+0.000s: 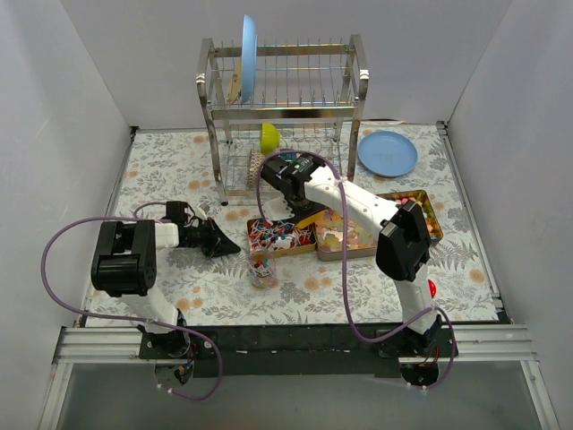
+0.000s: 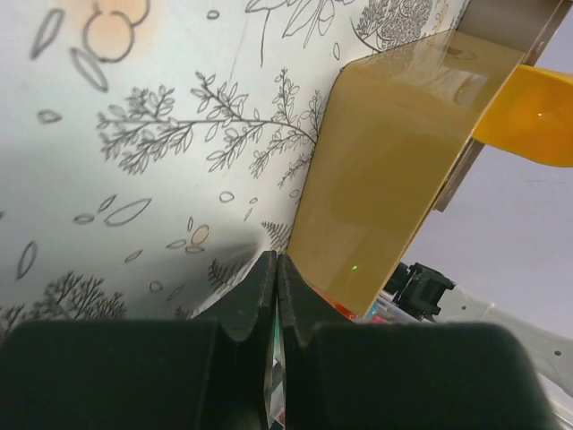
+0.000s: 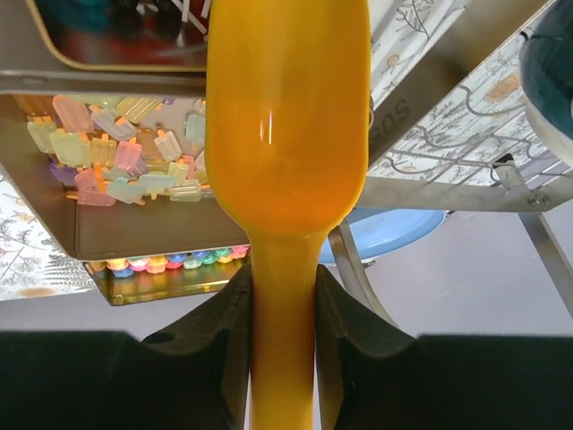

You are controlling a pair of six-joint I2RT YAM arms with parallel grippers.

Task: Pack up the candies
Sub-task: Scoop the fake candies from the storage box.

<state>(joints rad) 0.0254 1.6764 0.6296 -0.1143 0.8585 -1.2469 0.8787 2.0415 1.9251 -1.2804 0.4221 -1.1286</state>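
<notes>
Tabletop (image 1: 179,170) has a leaf-and-flower cover and bears every item noted below.

Left side: the left pincer (image 1: 231,244) sits low over the tabletop and points toward the middle. Its fingers (image 2: 260,287) are pressed together with nothing between them.

Just right of its tip, toward the near edge, a small clear jar (image 1: 263,271) stands upright with mixed candies (image 1: 263,262) inside.

Behind the jar, three shallow tins lie side by side across the middle of the tabletop.
- The left tin (image 1: 282,253) holds red, white and blue pieces.
- Above it hangs the right pincer (image 3: 282,270), its fingers clamped on the handle of an orange-yellow scoop (image 3: 285,116).
- Whether the scoop bowl touches the sweets cannot be told.
- The middle tin (image 1: 349,257) holds pale orange-pink pieces.
- The right tin (image 1: 421,193) is largely hidden by the right arm; bright mixed colours show at its right end.

Far edge, centre:
- A metal dish rack (image 1: 282,107) stands upright.
- An upright blue plate (image 1: 249,49) is slotted in its top tier.
- A yellow-green round item (image 1: 269,137) sits lower down.

Far right corner: a flat blue plate (image 1: 387,152) lies beside the rack.

Near right edge: a red lid (image 1: 432,288) shows partly behind the right arm.
</notes>
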